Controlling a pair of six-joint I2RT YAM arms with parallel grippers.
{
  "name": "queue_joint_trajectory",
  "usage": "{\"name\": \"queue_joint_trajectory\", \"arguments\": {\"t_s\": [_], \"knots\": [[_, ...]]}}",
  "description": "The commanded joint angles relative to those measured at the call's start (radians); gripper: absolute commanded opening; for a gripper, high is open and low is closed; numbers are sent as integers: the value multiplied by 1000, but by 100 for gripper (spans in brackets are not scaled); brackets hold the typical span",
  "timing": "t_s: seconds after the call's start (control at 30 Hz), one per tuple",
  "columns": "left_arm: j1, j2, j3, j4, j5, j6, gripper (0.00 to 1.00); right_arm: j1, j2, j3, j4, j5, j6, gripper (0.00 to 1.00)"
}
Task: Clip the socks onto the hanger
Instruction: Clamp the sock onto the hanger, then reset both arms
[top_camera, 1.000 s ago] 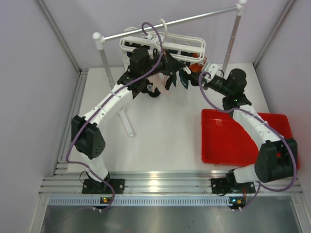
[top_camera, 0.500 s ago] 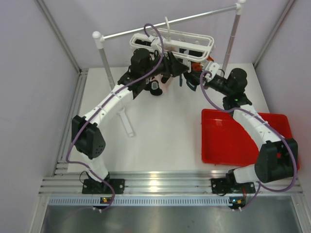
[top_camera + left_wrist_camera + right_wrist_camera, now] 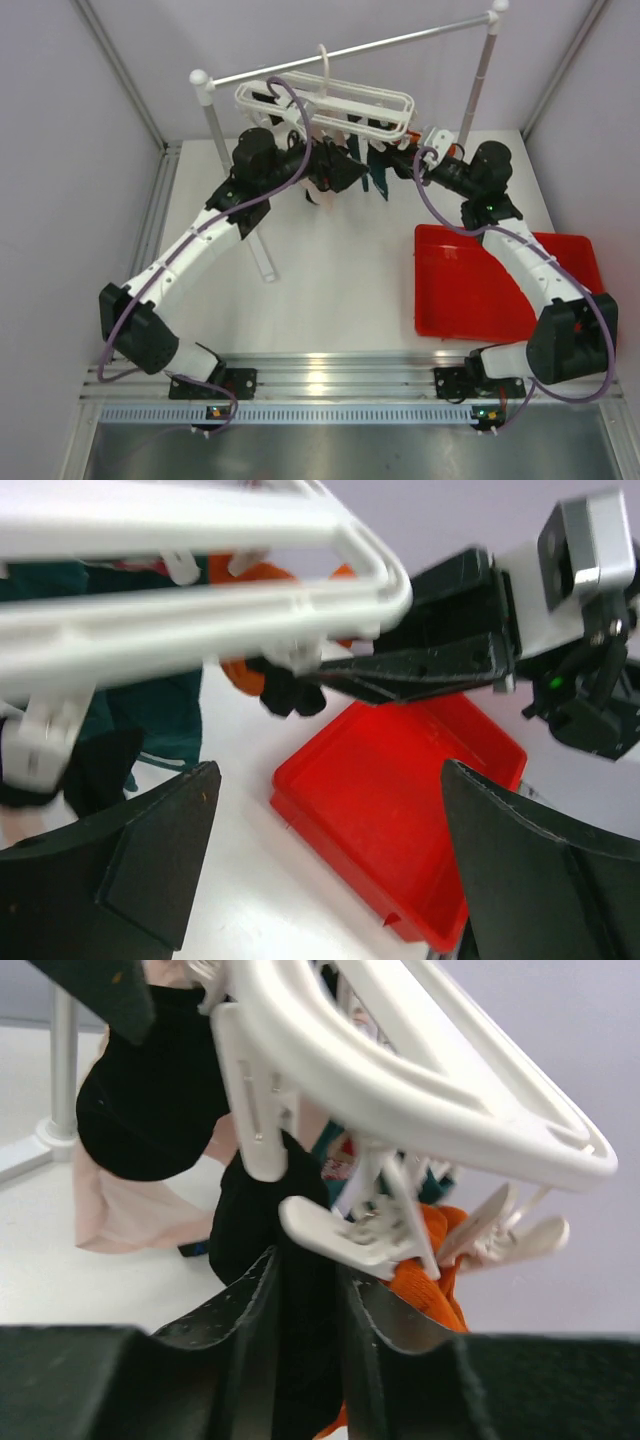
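The white hanger (image 3: 325, 100) hangs by its hook from the grey rail, with socks clipped under it. Among the socks are a black one (image 3: 335, 172), a pale pink one (image 3: 318, 195) and a dark teal one (image 3: 380, 178). My left gripper (image 3: 318, 165) sits in front of the socks. In its wrist view it (image 3: 330, 860) is wide open and holds nothing, below the hanger (image 3: 200, 630). My right gripper (image 3: 305, 1290) has its jaws a little apart, with a clipped black sock (image 3: 300, 1260) hanging between them. An orange sock (image 3: 425, 1280) hangs just right of it.
A red tray (image 3: 440, 300) lies on the table at the right, under my right arm. The grey rail (image 3: 400, 42) spans two white-capped posts (image 3: 212, 120) at the back. A white strip (image 3: 262, 255) lies on the table left of centre.
My left gripper has opened wide and its arm has drawn back to the left. The hanger has swung left. My right gripper's jaws have parted slightly around the black sock.
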Motion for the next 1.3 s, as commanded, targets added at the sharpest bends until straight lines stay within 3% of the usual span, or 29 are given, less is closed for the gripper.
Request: {"name": "queue_joint_trajectory", "arguments": {"t_s": [0.0, 0.2, 0.47, 0.63, 0.83, 1.03, 1.27], "knots": [[2, -114, -101, -47, -33, 106, 98, 1, -61, 6, -56, -6, -8, 30], [2, -246, -244, -137, -76, 269, 98, 20, -151, -47, -161, -43, -30, 49], [2, -289, -230, -324, 31, 378, 98, 34, -309, -143, -367, -60, -42, 81], [5, -313, -198, -539, -30, 488, 98, 35, -412, -166, -556, 27, -24, 99], [94, -416, -221, -706, -104, 632, 98, 34, -481, -159, -761, 177, -8, 100], [200, -517, -288, -757, -259, 564, 98, 35, -561, -189, -826, 311, 67, 100], [304, -710, -394, -802, -435, 547, 98, 4, -685, -275, -847, 328, 134, 100]]}}
